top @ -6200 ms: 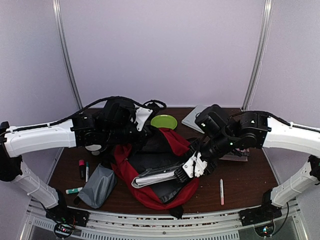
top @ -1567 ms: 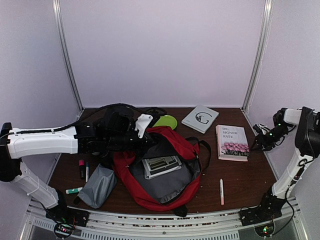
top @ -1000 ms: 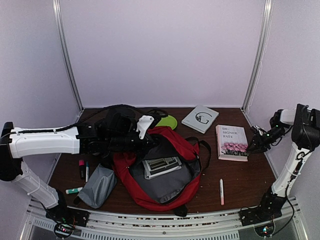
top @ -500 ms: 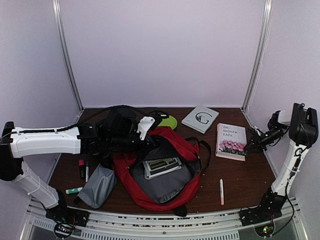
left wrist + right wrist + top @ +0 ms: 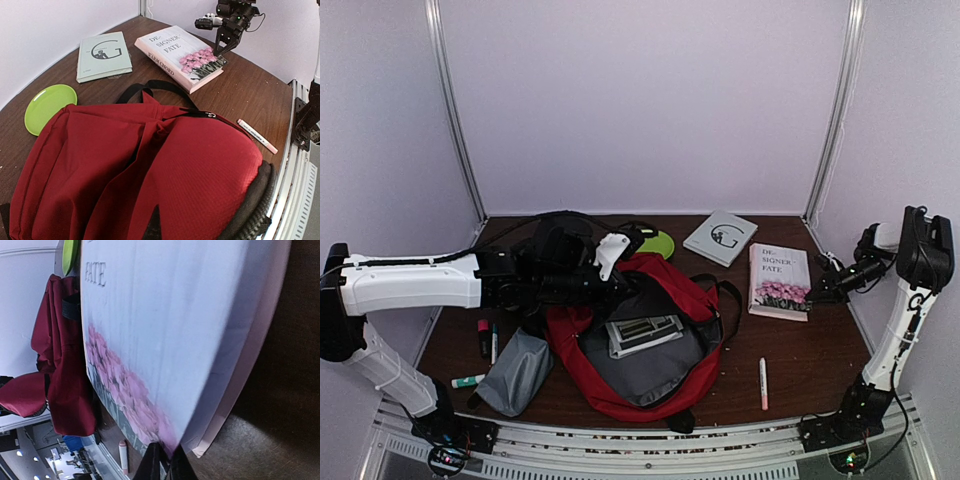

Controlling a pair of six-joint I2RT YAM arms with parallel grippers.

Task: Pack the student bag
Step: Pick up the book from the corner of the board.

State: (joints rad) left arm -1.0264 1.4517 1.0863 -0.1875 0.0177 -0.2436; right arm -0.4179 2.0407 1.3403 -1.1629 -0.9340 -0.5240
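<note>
The student bag, a red backpack, lies open at the table's middle with a flat notebook inside. My left gripper is at its upper left rim, shut on the red fabric. That fabric fills the lower part of the left wrist view and hides the fingers. At the right, my right gripper is shut on the near right corner of the pink-flowered book. The right wrist view shows this gripper pinching the book's cover. The book lies flat on the table.
A grey book with a G and a green plate lie at the back. A pink marker lies near the front right. A grey pouch and markers are at the left, by the bag.
My right gripper has closed on the flowered book's corner, and the book has shifted slightly left. The left arm and bag have not moved.
</note>
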